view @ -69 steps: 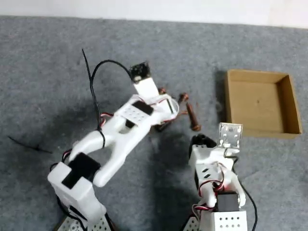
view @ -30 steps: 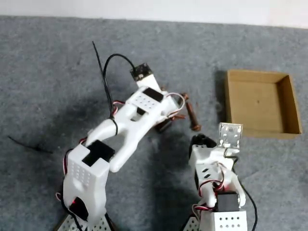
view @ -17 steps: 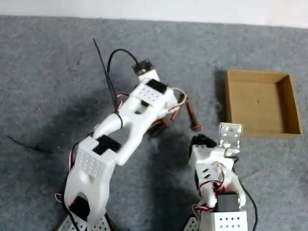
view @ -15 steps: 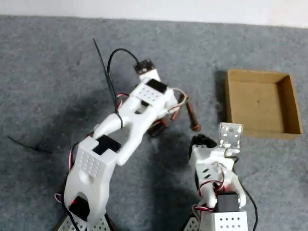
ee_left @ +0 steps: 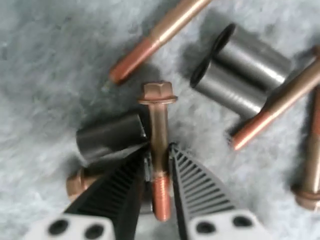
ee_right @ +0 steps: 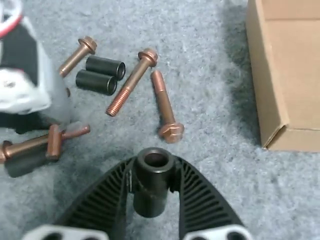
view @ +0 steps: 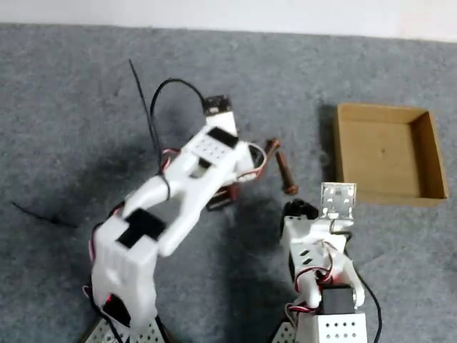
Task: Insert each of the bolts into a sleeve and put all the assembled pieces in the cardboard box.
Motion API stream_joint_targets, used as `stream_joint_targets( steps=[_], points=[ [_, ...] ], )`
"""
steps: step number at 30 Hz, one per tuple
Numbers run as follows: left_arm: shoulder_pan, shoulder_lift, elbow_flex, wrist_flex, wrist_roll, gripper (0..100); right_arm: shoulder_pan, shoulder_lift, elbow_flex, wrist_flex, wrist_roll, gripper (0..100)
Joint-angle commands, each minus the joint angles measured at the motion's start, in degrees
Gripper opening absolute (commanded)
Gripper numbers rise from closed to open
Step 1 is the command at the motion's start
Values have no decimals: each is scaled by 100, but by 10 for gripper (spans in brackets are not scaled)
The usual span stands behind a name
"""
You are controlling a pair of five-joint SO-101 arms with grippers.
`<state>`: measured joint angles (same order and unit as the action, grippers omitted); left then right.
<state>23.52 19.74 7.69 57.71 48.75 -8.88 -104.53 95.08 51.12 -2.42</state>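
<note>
While the left gripper pinches a copper bolt narrowly by its shank, the right gripper clasps an upright black sleeve; loose bolts and sleeves lie on the grey mat between the arms, the cardboard box farther right.

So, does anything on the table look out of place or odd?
A thin black strip, maybe a cable tie, lies loose on the carpet near the high view's left edge. It serves no step here. Nothing else stands out.
</note>
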Motion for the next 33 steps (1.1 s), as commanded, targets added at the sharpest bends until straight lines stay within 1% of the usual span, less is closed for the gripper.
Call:
stream_joint_targets(
  steps=[1,4,8,10,14,17,20,23,24,28,33],
  points=[
    [-66,-1314,1059,-835,-141,4,31,-75,-31,-189,70,4],
    [-110,-2185,1947,-1442,-141,4,31,-75,-31,-189,70,4],
    [-101,-3187,2932,-2013,-158,4,22,-75,-31,-189,70,4],
    [-75,-3635,3345,-2268,-431,4,-4,-75,-31,-189,79,4],
    [-110,-4523,4180,-2892,-703,4,-479,-75,-22,-189,79,4],
    [-110,-5174,4778,-3279,-703,5,-866,-75,-22,-224,79,4],
    [-110,-5824,5314,-3684,-703,5,-1200,-75,180,-752,79,4],
    [-110,-6563,5719,-3815,-703,5,-1525,-75,646,-1613,132,4],
    [-110,-6826,5833,-3824,-703,5,-1622,-66,752,-1719,264,4],
    [-277,-7925,6325,-3824,-703,5,-1938,-66,945,-1859,677,4],
    [-655,-9323,6765,-3824,-668,5,-2290,-66,945,-1851,818,4]
  ],
)
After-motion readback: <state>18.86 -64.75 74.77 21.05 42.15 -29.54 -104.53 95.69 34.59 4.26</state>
